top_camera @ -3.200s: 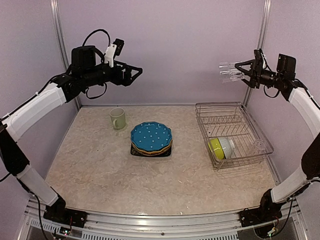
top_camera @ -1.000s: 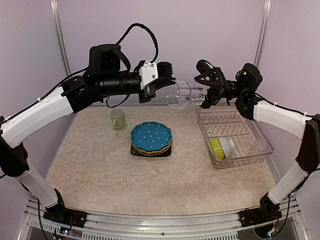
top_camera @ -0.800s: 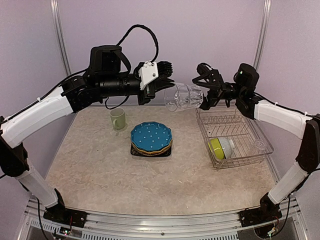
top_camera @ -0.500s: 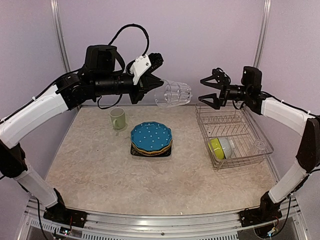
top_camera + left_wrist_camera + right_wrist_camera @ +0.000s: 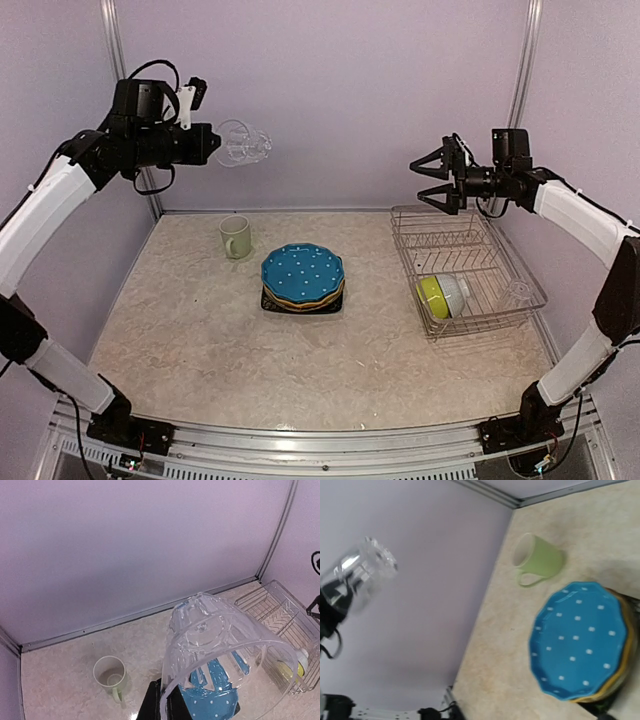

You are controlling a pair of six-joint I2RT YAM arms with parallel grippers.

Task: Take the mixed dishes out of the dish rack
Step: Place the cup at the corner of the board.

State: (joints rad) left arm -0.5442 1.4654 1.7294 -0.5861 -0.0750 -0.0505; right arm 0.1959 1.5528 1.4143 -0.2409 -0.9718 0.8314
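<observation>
Left tool (image 5: 213, 147) is high at ten o'clock, clamped on the rim of a glass (image 5: 243, 144) held sideways in the air, base pointing away from it. Right tool (image 5: 416, 182) hangs spread wide, empty, above the rack's far edge. The rack (image 5: 440, 208) sits at three o'clock on the bench (image 5: 250, 350), with bowls (image 5: 440, 295) and a second glass (image 5: 515, 294) inside. The mug (image 5: 236, 237) stands at eleven o'clock of the plates (image 5: 302, 274).

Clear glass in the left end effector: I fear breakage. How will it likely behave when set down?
The clear glass looks thin-walled and transparent, so probably fragile and slick. The left end effector grips only its rim, so it may pivot or slip. Held sideways, its round body would likely roll if laid down so.
</observation>
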